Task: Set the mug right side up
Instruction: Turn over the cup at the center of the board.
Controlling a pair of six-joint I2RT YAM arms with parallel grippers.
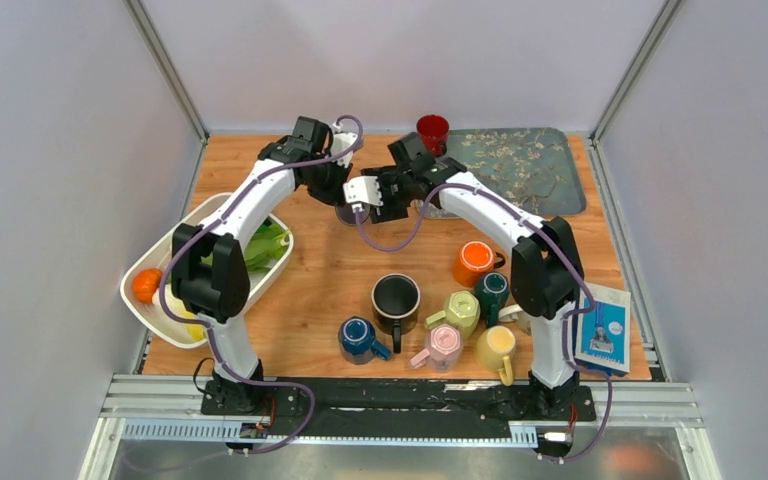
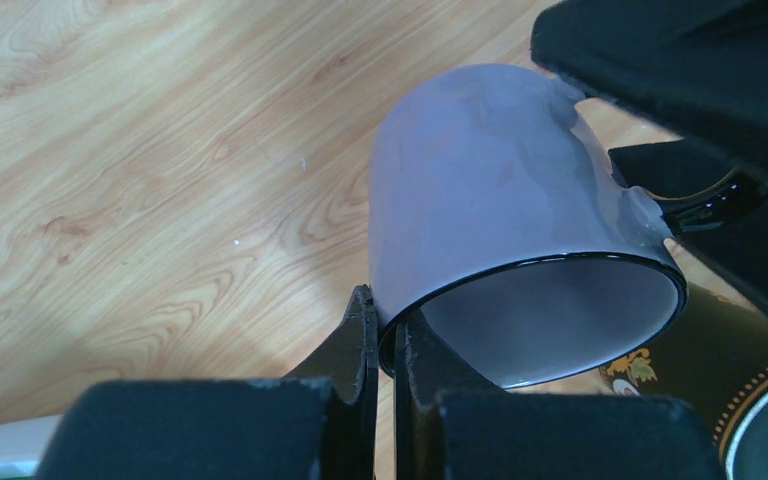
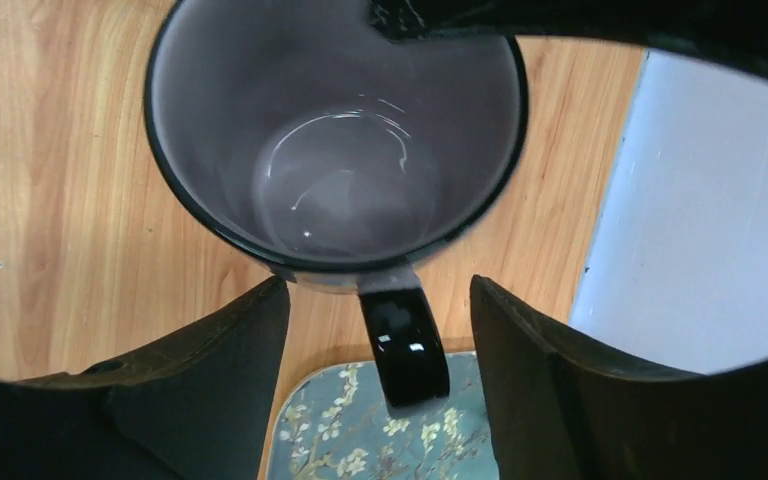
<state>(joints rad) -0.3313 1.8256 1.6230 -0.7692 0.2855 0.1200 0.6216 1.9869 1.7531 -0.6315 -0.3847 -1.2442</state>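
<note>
Top view: bright, even overhead light; soft shadows under arms on table (image 1: 330, 270), mid-frame sharp. Left wrist cam: mug (image 2: 480, 170) evenly lit, matte; fingers (image 2: 357, 345) at bottom dark & blurred. Right wrist cam: white glare specks in mug bottom, sheen on handle (image 3: 405, 350); lower corners dark, out of focus.

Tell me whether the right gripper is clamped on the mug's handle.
No: the right gripper stands open, its fingers spread either side of the black handle of the mug, not touching it.
</note>
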